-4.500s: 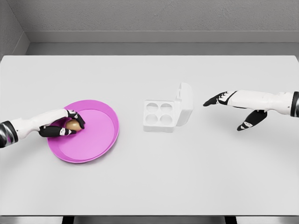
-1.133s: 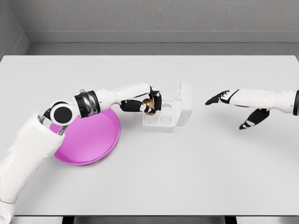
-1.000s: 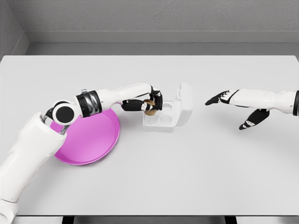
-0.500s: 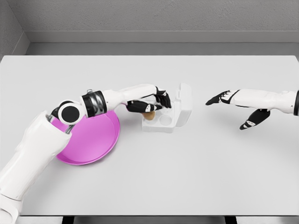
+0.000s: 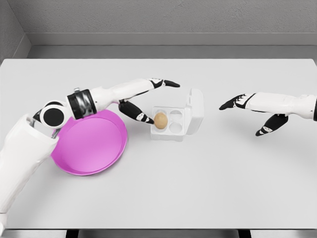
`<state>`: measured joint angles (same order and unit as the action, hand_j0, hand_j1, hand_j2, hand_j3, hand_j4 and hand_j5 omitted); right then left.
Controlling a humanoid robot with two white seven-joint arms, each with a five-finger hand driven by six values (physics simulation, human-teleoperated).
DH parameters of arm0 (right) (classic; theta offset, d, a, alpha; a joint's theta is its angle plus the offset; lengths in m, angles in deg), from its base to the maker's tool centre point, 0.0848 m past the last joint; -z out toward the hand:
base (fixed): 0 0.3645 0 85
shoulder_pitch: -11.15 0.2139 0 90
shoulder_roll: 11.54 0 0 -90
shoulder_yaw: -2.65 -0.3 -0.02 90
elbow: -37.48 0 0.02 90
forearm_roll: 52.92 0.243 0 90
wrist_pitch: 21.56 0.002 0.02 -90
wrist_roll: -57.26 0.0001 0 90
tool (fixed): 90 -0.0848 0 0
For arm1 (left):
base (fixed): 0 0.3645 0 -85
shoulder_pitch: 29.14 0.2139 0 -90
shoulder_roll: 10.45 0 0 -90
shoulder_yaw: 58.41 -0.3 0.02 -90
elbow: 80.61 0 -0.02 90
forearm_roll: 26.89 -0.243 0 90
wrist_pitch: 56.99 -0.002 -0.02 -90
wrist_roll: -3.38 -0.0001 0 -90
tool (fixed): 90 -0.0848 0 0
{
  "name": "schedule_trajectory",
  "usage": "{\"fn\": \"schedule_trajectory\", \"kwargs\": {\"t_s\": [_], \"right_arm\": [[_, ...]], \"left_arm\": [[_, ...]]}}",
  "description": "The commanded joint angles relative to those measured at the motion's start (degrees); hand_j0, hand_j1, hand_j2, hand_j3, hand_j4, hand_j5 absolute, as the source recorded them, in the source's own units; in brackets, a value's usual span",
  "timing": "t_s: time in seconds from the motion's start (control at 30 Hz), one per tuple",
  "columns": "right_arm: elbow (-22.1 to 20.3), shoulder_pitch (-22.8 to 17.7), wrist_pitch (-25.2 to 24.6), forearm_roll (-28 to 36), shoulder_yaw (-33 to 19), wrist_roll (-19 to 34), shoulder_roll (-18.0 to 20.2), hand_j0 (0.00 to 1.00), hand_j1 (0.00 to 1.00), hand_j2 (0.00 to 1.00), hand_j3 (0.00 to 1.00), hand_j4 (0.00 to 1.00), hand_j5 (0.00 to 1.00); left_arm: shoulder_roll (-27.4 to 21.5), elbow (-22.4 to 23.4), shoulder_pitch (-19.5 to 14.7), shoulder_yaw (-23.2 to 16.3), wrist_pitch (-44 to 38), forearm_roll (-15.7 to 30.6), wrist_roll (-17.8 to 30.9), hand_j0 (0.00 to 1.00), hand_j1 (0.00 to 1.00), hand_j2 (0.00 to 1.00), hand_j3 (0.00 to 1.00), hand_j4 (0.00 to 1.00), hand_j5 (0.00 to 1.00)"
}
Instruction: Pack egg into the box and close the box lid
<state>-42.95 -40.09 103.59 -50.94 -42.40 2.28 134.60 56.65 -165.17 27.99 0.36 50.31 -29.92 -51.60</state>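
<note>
Egg (image 5: 160,119) sits in box (image 5: 170,130), both hands spread empty; left hand (image 5: 143,99) hovers close and could clip it, lid (image 5: 196,109) unclosed.

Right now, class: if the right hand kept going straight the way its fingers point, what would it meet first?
The right hand points left toward the box. It would probably meet the raised lid first, though the hand may be higher than the lid; depth is unclear.
</note>
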Motion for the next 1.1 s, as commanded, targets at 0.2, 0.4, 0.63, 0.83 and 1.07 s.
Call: {"fn": "schedule_trajectory", "kwargs": {"t_s": [0.2, 0.4, 0.63, 0.83, 1.07], "right_arm": [[0.5, 0.2, -0.1, 0.4, -0.2, 0.0, -0.9, 1.00, 1.00, 1.00, 1.00, 1.00, 1.00], [1.2, 0.1, -0.1, 0.3, -0.3, 0.0, -3.4, 1.00, 1.00, 1.00, 1.00, 1.00, 1.00], [1.2, -0.4, -0.1, 0.3, -0.1, 0.0, -7.8, 1.00, 1.00, 1.00, 1.00, 1.00, 1.00], [0.5, 0.4, -0.1, 0.3, -0.2, 0.0, -9.6, 1.00, 1.00, 1.00, 1.00, 1.00, 1.00], [0.9, 1.3, -0.1, 0.3, 0.4, 0.0, -15.6, 1.00, 1.00, 1.00, 1.00, 1.00, 1.00]], "left_arm": [[-2.0, -0.3, 0.0, 0.0, 0.0, 3.0, 0.0, 1.00, 1.00, 1.00, 1.00, 1.00, 1.00], [-17.4, -12.0, 2.5, 0.0, 1.2, 10.6, 0.0, 1.00, 1.00, 1.00, 1.00, 1.00, 1.00], [-26.9, -12.5, 7.6, 2.3, 10.9, 12.5, 0.0, 1.00, 1.00, 1.00, 1.00, 1.00, 1.00], [-27.8, -12.4, 7.7, 2.3, 10.9, 12.5, 0.0, 1.00, 1.00, 1.00, 1.00, 1.00, 1.00], [-27.8, -12.5, 7.6, 2.3, 10.9, 12.4, 0.0, 1.00, 1.00, 1.00, 1.00, 1.00, 1.00]]}}
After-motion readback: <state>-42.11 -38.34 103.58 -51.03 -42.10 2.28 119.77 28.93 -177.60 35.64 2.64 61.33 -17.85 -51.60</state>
